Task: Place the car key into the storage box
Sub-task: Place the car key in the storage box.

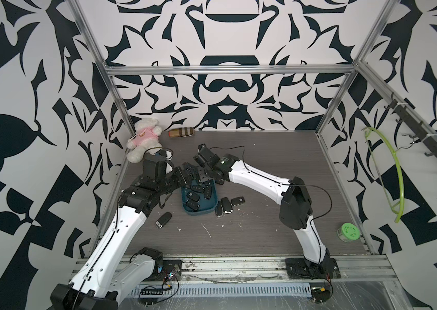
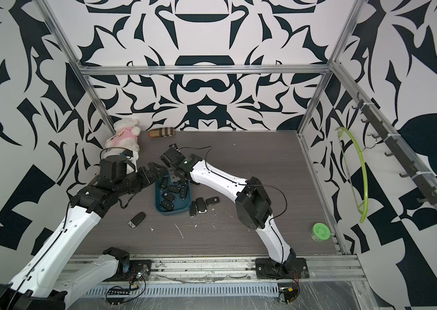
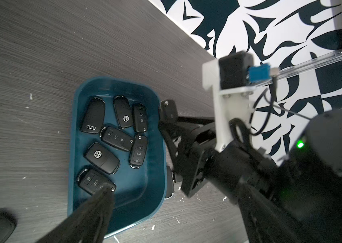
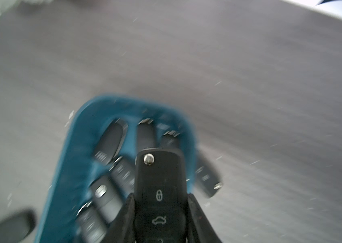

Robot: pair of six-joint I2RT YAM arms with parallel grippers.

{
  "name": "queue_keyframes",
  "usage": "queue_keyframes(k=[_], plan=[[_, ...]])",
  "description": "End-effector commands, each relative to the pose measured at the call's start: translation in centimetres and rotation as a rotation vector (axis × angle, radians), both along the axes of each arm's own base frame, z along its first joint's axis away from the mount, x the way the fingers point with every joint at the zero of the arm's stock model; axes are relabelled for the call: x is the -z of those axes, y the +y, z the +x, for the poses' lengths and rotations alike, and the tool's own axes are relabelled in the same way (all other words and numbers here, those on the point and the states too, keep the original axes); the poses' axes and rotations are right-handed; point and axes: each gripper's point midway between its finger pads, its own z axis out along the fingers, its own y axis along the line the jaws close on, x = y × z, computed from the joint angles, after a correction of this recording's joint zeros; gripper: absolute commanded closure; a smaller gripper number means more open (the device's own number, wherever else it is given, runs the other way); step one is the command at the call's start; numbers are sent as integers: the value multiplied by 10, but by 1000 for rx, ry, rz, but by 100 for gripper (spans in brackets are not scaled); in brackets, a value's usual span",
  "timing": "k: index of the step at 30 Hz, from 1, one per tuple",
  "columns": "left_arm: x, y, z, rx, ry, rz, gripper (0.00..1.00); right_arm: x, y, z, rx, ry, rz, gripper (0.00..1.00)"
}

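While the right claw [image 4: 160, 197] hangs over the rim of the storage box [image 4: 69, 160], it grips the car key [image 4: 160, 174] tightly between both fingers [image 4: 127, 212]. The key's end with the round metal button sticks out beyond the fingertips, above other keys [image 3: 115, 138] lying inside. The left claw [image 1: 188, 172] stands wide open near the box's far end.

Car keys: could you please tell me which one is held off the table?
The key clamped in the jaws of the right gripper, over the box; the other keys lie loose in the box or on the table.
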Motion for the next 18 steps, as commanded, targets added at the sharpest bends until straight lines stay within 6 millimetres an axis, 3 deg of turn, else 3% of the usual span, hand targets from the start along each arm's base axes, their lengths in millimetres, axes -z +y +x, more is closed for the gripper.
queue_keyframes(k=[1,8,13,18], plan=[[9,14,-13,-43,21,34,1,-1,6,-18,-4,30,19,69],[6,24,-29,-65,13,45,1,35,25,-46,-41,103,-8,70],[5,26,-33,-71,9,39,1,59,22,-55,-41,144,-45,70],[4,27,-34,-73,7,43,1,70,19,-59,-40,159,-64,70]])
